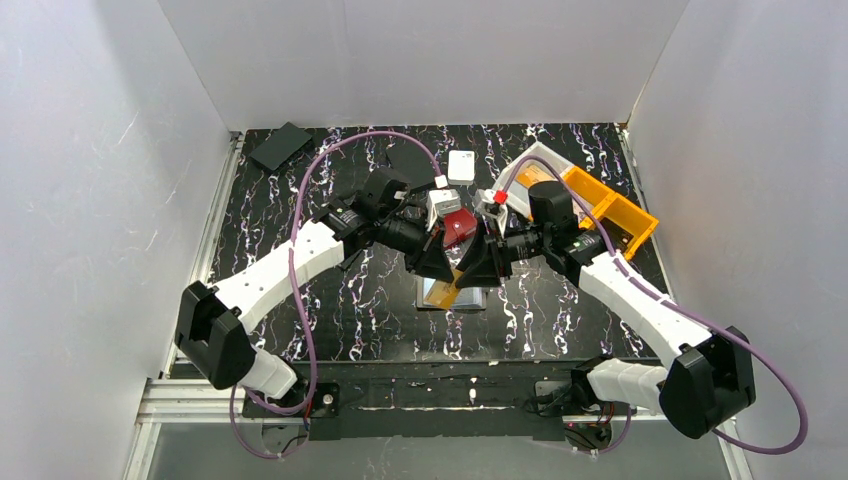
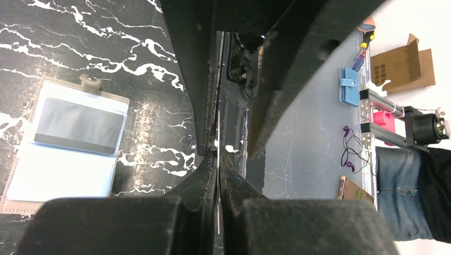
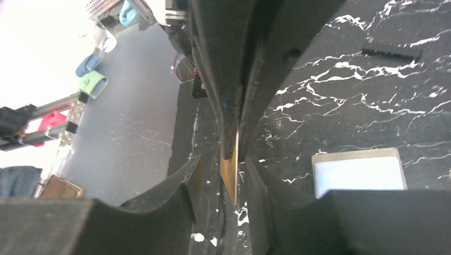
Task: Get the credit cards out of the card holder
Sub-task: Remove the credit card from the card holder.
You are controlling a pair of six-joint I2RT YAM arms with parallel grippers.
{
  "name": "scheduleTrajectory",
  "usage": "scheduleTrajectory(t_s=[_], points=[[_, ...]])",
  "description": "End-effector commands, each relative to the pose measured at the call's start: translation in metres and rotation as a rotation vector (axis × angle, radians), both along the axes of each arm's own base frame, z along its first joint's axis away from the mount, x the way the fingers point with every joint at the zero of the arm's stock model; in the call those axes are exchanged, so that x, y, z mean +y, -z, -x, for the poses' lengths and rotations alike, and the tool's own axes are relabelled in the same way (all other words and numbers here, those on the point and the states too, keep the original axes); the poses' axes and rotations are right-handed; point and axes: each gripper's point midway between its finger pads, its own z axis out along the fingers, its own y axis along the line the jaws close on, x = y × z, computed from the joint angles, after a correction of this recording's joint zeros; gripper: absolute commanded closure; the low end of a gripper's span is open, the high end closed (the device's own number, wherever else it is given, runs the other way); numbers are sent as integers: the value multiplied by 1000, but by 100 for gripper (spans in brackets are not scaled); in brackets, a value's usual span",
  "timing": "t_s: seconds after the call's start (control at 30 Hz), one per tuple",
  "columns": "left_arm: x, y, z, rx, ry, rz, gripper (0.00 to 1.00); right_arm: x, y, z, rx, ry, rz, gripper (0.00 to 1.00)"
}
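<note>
- Nearest the arm bases, flat on the table (image 1: 350,320), the holder (image 1: 430,303) lies open with its inside facing up, so its pockets can be reached from above. The blue card (image 2: 74,164) shows inside it, and we judge that it has not yet been taken out.
- Just above the holder, at the middle of the scene, the orange card (image 1: 457,281) hangs on edge, clear of the table. It sits between our two grippers, which meet tip to tip from left and right. We read this as a hand-over or a regrip and not as a pull from the pocket.
- On the left side, the left gripper (image 1: 437,266) has its fingers (image 2: 198,183) pressed together on the card. In the left wrist view the card is edge-on, a thin pale line caught between them. We judge that this pinch alone carries the card.
- On the right side, the right gripper (image 1: 480,266) has its fingers (image 3: 170,186) spread, one to each side of the card. A gap shows at both faces of the card, so we take it that this gripper holds nothing yet.
- The card's lower corner hangs below the left tips and into the space between the right fingers, touching neither of them as far as we can tell.
- Farther back, just behind the grippers, lies the red case (image 1: 460,226), and beyond it a white box (image 1: 461,165).
- At the far right stand the orange bins (image 1: 612,212), and at the far left lies a black square (image 1: 280,145). Both are well apart from the work.
</note>
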Motion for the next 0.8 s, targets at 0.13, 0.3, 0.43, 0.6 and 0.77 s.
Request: scheduleTrajectory(t_s=[0.13,0.3,0.43,0.6,0.77], points=[[0,-20,-4,-44,-73,62,97,1,-16,6,1,-49,-65,97],[8,-30,-11,-51,-157,121,83,-3,-21,10,9,-62,-92,99],[17,-38,-22,-31,-278,209,60,-6,-26,7,25,-44,-112,99],[40,-42,-31,-44,-484,298,21,-11,-33,-4,50,18,-122,99],[61,-29,-33,-33,-672,429,2,-14,-40,-23,125,132,-143,99]])
